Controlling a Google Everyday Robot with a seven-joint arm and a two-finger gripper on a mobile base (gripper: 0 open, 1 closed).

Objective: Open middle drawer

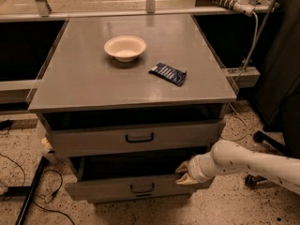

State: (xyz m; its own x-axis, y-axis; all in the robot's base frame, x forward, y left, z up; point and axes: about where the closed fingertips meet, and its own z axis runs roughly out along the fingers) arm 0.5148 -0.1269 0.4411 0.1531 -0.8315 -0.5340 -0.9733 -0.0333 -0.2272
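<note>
The middle drawer (117,189) is a grey flat front with a small black bar handle (142,188). It is the lower of the two drawers in view and stands pulled out, its dark inside showing above the front. My gripper (183,174) is at the right end of that front's top edge. One tan fingertip (181,167) is behind the panel and the other in front, open around it. My white arm (253,163) comes in from the right.
The drawer above (136,138) stands slightly out under the grey tabletop (75,83). A cream bowl (124,47) and a dark blue packet (168,73) lie on top. Cables (28,191) lie on the floor at the left; a chair base (267,139) stands at the right.
</note>
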